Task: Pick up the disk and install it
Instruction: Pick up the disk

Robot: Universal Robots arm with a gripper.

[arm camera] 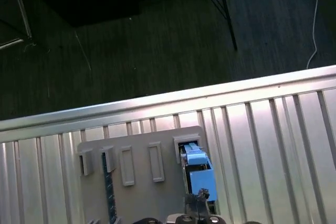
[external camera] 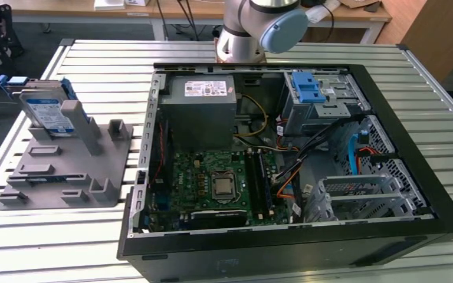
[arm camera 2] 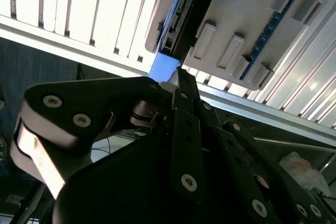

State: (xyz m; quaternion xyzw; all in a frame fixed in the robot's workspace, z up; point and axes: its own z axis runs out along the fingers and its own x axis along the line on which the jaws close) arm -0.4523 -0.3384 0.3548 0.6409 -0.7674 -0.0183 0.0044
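Disk (external camera: pixel 44 112) position: it is stood on edge in a slot of the grey holder (external camera: pixel 69 171), at the holder's far end, on the slatted table (external camera: pixel 92 65). In the exterior view the holder is located at the exterior view's left of the open computer case (external camera: pixel 439 194), apart from it. The drive cage (external camera: pixel 321 103) inside the case is seen with its blue latch (external camera: pixel 305 88) on top. The arm (external camera: pixel 250 29) is mounted behind the case.

In the first wrist view the disk (arm camera: pixel 199 174) is seen edge-on in its blue frame, with the gripper (arm camera: pixel 198 203) just beside it in the picture. In the second wrist view the gripper (arm camera 2: pixel 176 80) is seen pointed toward the disk (arm camera 2: pixel 181 9) and the holder (arm camera 2: pixel 247 19). Its fingers (arm camera 2: pixel 184 108) appear to be closed together with nothing held between them. Contact with the disk is not confirmed.
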